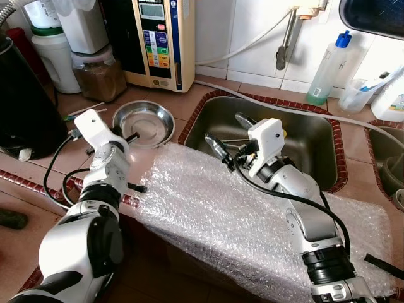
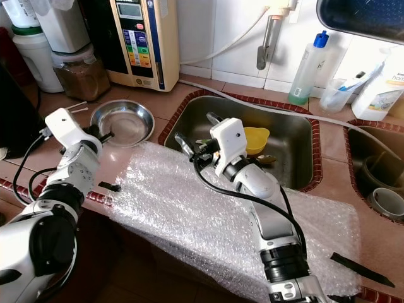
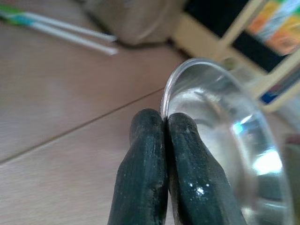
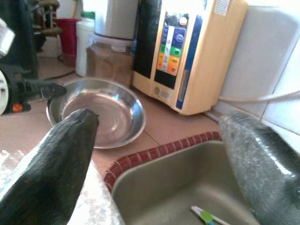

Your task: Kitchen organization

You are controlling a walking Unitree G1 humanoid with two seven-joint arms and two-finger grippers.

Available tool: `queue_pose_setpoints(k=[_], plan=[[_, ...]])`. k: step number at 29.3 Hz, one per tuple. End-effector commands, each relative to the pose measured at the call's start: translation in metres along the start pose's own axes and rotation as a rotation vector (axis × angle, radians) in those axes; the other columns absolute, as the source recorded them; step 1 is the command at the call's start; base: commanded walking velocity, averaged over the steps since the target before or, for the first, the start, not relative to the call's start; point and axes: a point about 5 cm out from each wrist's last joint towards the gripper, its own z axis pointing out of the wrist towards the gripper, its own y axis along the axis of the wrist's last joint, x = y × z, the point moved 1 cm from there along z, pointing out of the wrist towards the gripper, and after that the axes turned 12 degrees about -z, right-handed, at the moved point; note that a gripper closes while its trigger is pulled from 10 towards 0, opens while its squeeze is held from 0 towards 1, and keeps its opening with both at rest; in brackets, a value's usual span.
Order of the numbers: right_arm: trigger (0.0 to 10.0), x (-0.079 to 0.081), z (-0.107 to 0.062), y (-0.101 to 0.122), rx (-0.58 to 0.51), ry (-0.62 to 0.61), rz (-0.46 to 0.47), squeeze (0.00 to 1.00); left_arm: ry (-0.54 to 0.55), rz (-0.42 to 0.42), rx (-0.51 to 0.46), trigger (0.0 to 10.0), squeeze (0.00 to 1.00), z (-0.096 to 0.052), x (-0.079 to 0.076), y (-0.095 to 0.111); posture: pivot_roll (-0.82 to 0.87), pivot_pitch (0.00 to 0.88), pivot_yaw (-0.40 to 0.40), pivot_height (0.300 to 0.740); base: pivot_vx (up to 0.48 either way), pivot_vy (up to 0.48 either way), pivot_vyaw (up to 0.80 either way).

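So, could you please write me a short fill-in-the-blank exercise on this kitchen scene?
1. The left gripper is shut on the rim of the steel ____.
2. The right gripper hovers with its fingers ____ at the sink's left edge.
3. A sheet of ____ wrap lies over the counter's front edge.
4. The yellow cup sits inside the ____.

Missing words: bowl; open; bubble; sink
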Motion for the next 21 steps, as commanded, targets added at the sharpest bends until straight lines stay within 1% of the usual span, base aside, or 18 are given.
queue_pose_setpoints(k=[1, 2, 5, 6, 7, 8, 9, 10, 12, 14, 17, 19, 21], plan=[[10.0, -0.009, 0.005, 0.0, 0.023, -0.05, -0.021, 0.0, -0.086, 0.008, -0.035, 0.0, 0.0, -0.002, -0.013, 0.0, 0.01, 0.0, 0.027, 0.74, 0.0, 0.0, 0.0], [10.0, -0.012, 0.007, -0.003, 0.042, -0.073, -0.017, 0.0, -0.132, 0.005, -0.055, 0.0, 0.0, -0.003, -0.02, 0.0, 0.01, 0.0, 0.027, 0.74, 0.0, 0.0, 0.0], [10.0, -0.016, 0.009, -0.002, 0.029, -0.101, 0.043, 0.0, -0.202, -0.004, -0.077, 0.0, 0.0, -0.006, -0.031, 0.001, 0.01, 0.0, 0.026, 0.74, 0.0, 0.0, 0.0], [10.0, -0.018, 0.011, -0.002, 0.026, -0.124, 0.078, 0.0, -0.273, -0.011, -0.1, 0.0, 0.0, -0.008, -0.043, 0.001, 0.01, 0.0, 0.026, 0.74, 0.0, 0.0, 0.0], [10.0, -0.02, 0.014, -0.001, 0.02, -0.141, 0.105, 0.0, -0.348, 0.013, -0.115, 0.0, 0.0, -0.012, -0.055, 0.0, 0.01, 0.0, 0.026, 0.74, 0.0, 0.0, 0.0], [10.0, -0.02, 0.015, -0.001, 0.018, -0.148, 0.116, 0.0, -0.373, 0.013, -0.112, 0.0, 0.0, -0.013, -0.059, -0.001, 0.01, 0.0, 0.025, 0.74, 0.0, 0.0, 0.0], [10.0, -0.02, 0.015, -0.001, 0.018, -0.148, 0.116, 0.0, -0.373, 0.013, -0.112, 0.0, 0.0, -0.013, -0.059, -0.001, 0.01, 0.0, 0.025, 0.74, 0.0, 0.0, 0.0], [10.0, -0.021, 0.017, -0.001, 0.016, -0.159, 0.136, 0.0, -0.396, 0.009, -0.102, 0.0, 0.0, -0.015, -0.064, -0.004, 0.01, 0.0, 0.025, 0.74, 0.0, 0.0, 0.0], [10.0, -0.022, 0.02, -0.001, 0.015, -0.17, 0.154, 0.0, -0.409, 0.018, -0.096, 0.0, 0.0, -0.017, -0.068, -0.008, 0.01, 0.0, 0.024, 0.74, 0.0, 0.0, 0.0], [10.0, -0.021, 0.021, -0.001, 0.015, -0.169, 0.15, 0.0, -0.404, 0.018, -0.096, 0.0, 0.0, -0.017, -0.067, -0.01, 0.01, 0.0, 0.024, 0.74, 0.0, 0.0, 0.0], [10.0, -0.021, 0.021, -0.001, 0.014, -0.168, 0.15, 0.0, -0.396, 0.016, -0.096, 0.0, 0.0, -0.017, -0.065, -0.01, 0.01, 0.0, 0.024, 0.74, 0.0, 0.0, 0.0], [10.0, -0.024, 0.017, -0.005, 0.024, -0.177, 0.155, 0.0, -0.388, 0.023, -0.106, 0.0, 0.0, -0.017, -0.06, -0.009, 0.01, 0.0, 0.022, 0.74, 0.0, 0.0, 0.0], [10.0, -0.025, 0.016, -0.007, 0.029, -0.182, 0.158, 0.0, -0.393, 0.022, -0.108, 0.0, 0.0, -0.017, -0.06, -0.008, 0.01, 0.0, 0.022, 0.74, 0.0, 0.0, 0.0]])
